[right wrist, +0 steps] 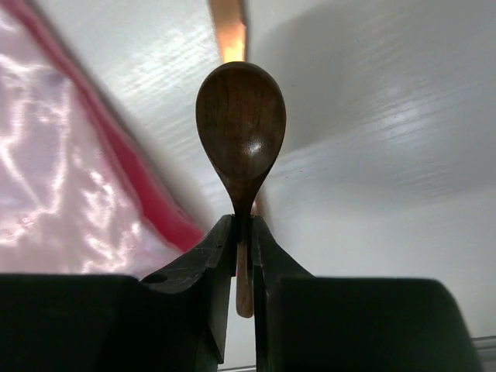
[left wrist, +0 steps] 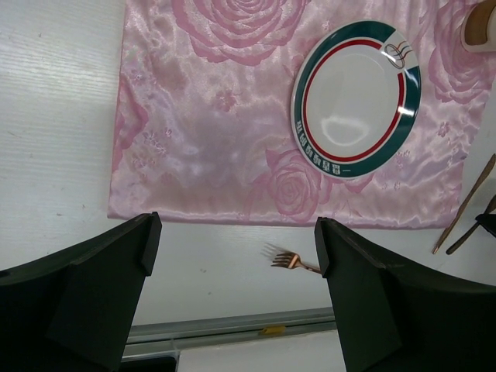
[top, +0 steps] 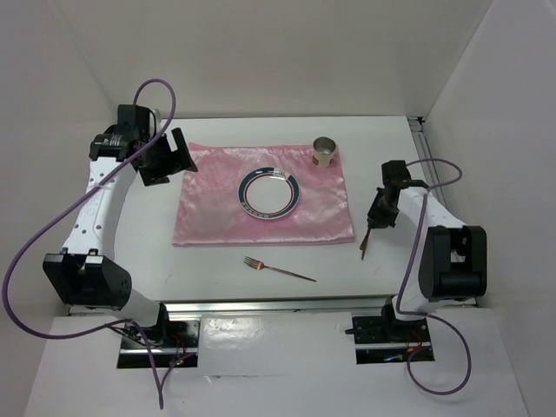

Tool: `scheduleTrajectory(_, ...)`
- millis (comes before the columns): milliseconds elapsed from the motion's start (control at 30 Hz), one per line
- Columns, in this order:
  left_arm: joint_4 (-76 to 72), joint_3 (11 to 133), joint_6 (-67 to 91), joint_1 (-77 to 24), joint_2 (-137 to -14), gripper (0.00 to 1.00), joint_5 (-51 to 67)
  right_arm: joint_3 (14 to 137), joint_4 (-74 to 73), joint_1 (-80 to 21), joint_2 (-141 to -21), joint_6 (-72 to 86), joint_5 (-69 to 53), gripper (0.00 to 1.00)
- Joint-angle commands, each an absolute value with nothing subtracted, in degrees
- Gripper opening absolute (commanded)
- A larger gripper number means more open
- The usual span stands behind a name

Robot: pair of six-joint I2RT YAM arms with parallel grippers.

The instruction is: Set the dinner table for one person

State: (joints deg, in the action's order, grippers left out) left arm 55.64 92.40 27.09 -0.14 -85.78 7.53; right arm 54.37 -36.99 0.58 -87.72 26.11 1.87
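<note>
While the right gripper [right wrist: 242, 232] pinched a wooden spoon [right wrist: 240, 124], the left gripper [left wrist: 235, 236] hung spread wide. A fork [top: 278, 268] lay on the dinner table [top: 208, 265].

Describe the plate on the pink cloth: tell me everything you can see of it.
The plate is round and glossy, ceramic by the look of it. It has a white centre, a thin red ring, then a broad teal band at the rim with small white markings and one white patch holding an emblem. It is empty and lies flat near the middle of the pink satin cloth, the only thing touching it. The metal cup stands apart, at the cloth's far right corner.
</note>
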Motion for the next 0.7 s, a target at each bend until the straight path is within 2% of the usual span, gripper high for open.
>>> scheduleTrajectory(0,54.84,94.75,26.19,-0.87,-86.75,1.00,7.73,58.79,-38.32,-1.57,-83.94,27.07,3.16,0.02)
scheduleTrajectory(167,55.37,95.27,26.19,-0.88,-86.75,1.00,7.73,64.06,-38.85,-6.23,-88.06,28.30,4.83,0.01)
scheduleTrajectory(333,55.37,95.27,26.19,-0.88,-86.75,1.00,7.73,69.86,-35.77,-12.21,-94.38,27.16,-0.53,0.00)
scheduleTrajectory(467,55.37,95.27,26.19,-0.88,-86.75,1.00,7.21,77.86,-36.38,-17.48,-105.26,26.54,0.97,0.00)
scheduleTrajectory(667,56.51,95.89,26.19,-0.88,-86.75,1.00,5.63,86.65,-36.39,-20.21,-115.82,25.05,0.97,0.02)
